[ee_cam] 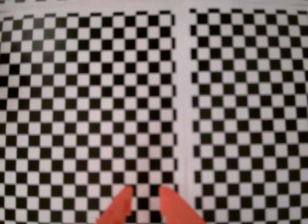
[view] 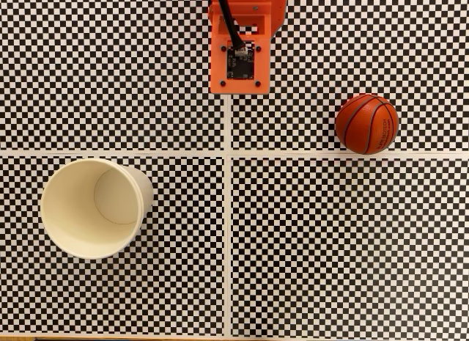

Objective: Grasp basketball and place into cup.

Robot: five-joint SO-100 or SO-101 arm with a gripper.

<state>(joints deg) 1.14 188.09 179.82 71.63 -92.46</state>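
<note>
Claw tips slightly apart; cup upright

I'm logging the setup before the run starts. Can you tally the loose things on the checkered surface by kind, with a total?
Basketball, orange with black seams, at the right of the fixed view: 1
Paper cup, cream-white, standing with its mouth up at the lower left of the fixed view: 1
Total: 2
</note>
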